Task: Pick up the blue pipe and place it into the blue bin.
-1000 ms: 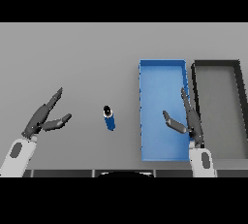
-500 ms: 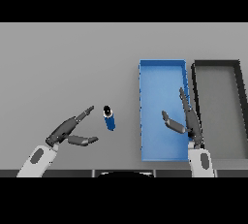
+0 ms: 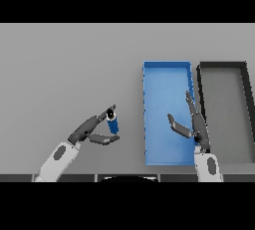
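While the blue pipe (image 3: 113,123) stands on the grey table (image 3: 64,69), the left hand (image 3: 91,129) reaches it.

Left fingers and thumb are spread, flanking the pipe without closing on it. Right of that sits the blue bin (image 3: 167,69); over it the right hand (image 3: 191,124) hovers, fingers straight and apart. Farthest right, close to the bin, is a dark bin (image 3: 222,66).

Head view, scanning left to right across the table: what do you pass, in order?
left hand → blue pipe → blue bin → black bin. The right hand hangs over the blue bin's right edge, so it has no clear place in the order.
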`<state>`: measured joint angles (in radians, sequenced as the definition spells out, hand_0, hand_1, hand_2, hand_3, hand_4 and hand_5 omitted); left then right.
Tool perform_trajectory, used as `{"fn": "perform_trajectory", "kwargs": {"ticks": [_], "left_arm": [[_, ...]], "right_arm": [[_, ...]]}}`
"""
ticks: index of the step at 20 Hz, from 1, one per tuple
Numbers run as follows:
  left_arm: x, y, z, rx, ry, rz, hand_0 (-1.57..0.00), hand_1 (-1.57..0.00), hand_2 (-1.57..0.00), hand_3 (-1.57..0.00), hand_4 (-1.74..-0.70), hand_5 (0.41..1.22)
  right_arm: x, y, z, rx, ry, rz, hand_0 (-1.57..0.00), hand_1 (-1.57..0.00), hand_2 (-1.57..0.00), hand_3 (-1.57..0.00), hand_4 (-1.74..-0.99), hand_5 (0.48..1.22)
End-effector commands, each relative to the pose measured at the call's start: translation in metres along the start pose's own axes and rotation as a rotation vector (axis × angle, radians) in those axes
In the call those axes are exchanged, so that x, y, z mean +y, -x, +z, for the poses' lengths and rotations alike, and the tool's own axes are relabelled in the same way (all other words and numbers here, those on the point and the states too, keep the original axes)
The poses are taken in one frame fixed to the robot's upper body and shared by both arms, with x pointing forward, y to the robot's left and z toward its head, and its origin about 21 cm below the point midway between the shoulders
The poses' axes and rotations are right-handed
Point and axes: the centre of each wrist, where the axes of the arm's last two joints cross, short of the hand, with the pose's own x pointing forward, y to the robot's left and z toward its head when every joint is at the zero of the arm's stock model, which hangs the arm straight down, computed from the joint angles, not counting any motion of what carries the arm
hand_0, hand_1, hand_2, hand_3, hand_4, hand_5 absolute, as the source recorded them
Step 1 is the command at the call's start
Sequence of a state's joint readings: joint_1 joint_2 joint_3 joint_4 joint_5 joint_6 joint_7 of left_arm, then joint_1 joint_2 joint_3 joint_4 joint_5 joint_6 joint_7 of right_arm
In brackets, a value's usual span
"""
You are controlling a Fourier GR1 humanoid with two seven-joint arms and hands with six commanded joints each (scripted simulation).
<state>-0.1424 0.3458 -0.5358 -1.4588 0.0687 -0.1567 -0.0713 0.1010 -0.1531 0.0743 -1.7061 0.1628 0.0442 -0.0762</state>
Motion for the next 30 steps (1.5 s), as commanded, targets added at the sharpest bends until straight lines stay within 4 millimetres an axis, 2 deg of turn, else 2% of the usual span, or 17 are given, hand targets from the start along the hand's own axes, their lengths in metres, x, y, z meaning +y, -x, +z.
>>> {"fn": "perform_trajectory", "kwargs": {"ticks": [1,5,9,11,12,13,15,16,17,18,19,23,28,30], "left_arm": [[-0.005,0.006,-0.003,0.003,0.003,-0.002,0.00,0.00,0.00,0.00,-1.12,0.456],[-0.011,0.007,-0.019,0.037,0.001,-0.054,0.00,0.00,0.00,0.00,-1.05,0.418],[-0.021,0.010,-0.029,-0.013,0.012,0.007,0.00,0.00,0.00,0.00,-1.11,0.463],[-0.026,0.008,-0.037,-0.041,0.000,0.073,0.00,-0.04,-0.15,-0.12,-1.19,0.550],[-0.028,0.009,-0.038,-0.049,-0.003,0.102,-0.01,-0.16,-0.31,-0.28,-1.24,0.613],[-0.028,0.009,-0.039,-0.062,-0.011,0.135,-0.12,-0.32,-0.49,-0.53,-1.28,0.735],[-0.029,0.010,-0.039,-0.075,-0.018,0.155,-0.60,-0.75,-0.87,-0.91,-1.44,0.910],[-0.027,0.011,-0.038,-0.065,-0.016,0.157,-0.80,-0.92,-1.01,-1.03,-1.50,0.972],[-0.037,0.010,-0.040,-0.092,0.000,0.161,-0.95,-1.05,-1.12,-1.12,-1.54,1.022],[-0.038,0.011,-0.037,-0.102,-0.004,0.156,-1.07,-1.15,-1.21,-1.19,-1.58,1.062],[-0.041,0.008,-0.039,-0.105,-0.008,0.138,-1.17,-1.24,-1.28,-1.27,-1.55,1.094],[-0.048,0.000,-0.041,-0.159,-0.024,0.121,-1.41,-1.43,-1.45,-1.45,-1.49,1.169],[-0.043,-0.031,-0.053,-0.284,-0.037,0.120,-1.52,-1.53,-1.53,-1.53,-1.47,1.204],[-0.041,-0.043,-0.050,-0.322,-0.031,0.122,-1.54,-1.54,-1.55,-1.55,-1.47,1.210]], "right_arm": [[0.000,0.001,0.003,-0.001,0.000,-0.001,0.00,0.00,0.00,0.00,-1.211,0.634],[0.001,0.002,0.003,-0.018,0.005,0.001,0.00,0.00,0.00,0.00,-1.221,0.645],[-0.003,0.005,0.002,0.001,0.011,0.017,0.00,0.00,0.00,0.00,-1.207,0.650],[-0.005,0.006,0.006,-0.013,0.012,0.018,0.00,0.00,0.00,0.00,-1.213,0.655],[-0.002,0.004,0.004,-0.015,0.004,0.008,0.00,0.00,0.00,0.00,-1.217,0.655],[-0.003,0.003,0.003,-0.018,0.009,0.009,0.00,0.00,0.00,0.00,-1.220,0.656],[-0.006,0.002,0.004,-0.020,0.017,0.010,0.00,0.00,0.00,0.00,-1.219,0.657],[-0.007,0.003,0.003,-0.013,0.007,0.003,0.00,0.00,0.00,0.00,-1.224,0.658],[-0.004,0.005,0.002,-0.006,0.004,-0.005,0.00,0.00,0.00,0.00,-1.227,0.660],[-0.003,0.002,0.003,-0.016,0.007,-0.009,0.00,0.00,0.00,0.00,-1.233,0.660],[-0.005,0.004,0.002,-0.003,0.010,-0.004,0.00,0.00,0.00,0.00,-1.228,0.656],[-0.003,0.003,-0.002,-0.009,0.001,-0.019,0.00,0.00,0.00,0.00,-1.220,0.635],[-0.003,0.004,-0.004,-0.003,0.001,-0.012,0.00,0.00,0.00,0.00,-1.226,0.636],[-0.006,0.004,-0.001,-0.002,0.003,0.005,0.00,0.00,0.00,0.00,-1.213,0.639]]}}
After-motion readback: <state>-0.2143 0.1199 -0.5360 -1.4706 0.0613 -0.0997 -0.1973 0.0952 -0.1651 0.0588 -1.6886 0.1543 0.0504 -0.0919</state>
